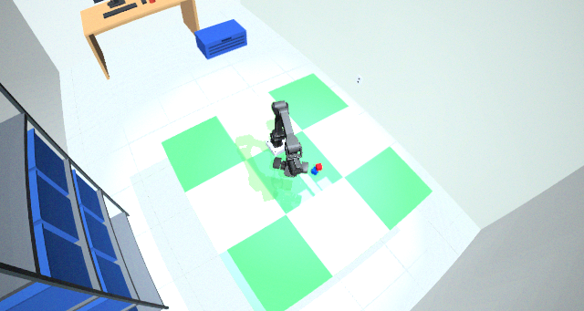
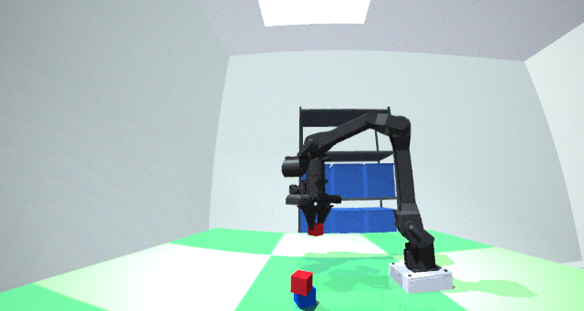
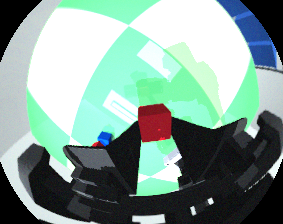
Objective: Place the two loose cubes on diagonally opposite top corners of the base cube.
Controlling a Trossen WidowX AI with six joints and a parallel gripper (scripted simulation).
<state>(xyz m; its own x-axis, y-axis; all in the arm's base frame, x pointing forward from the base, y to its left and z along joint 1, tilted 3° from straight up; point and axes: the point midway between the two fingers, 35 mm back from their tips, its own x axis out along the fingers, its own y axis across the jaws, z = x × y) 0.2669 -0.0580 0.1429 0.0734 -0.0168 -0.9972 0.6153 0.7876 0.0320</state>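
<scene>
From the top I see my gripper (image 1: 292,169) left of the blue base cube (image 1: 314,171) with one red cube (image 1: 318,166) on it. Exterior: fingers partly closed, pinching the second red cube (image 2: 315,230) aloft, farther back than the stack. Wrist: I'd keep it level and lower slowly over the free corner.

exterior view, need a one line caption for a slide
The gripper holds a red cube aloft while another red cube sits on the blue base cube.
</scene>
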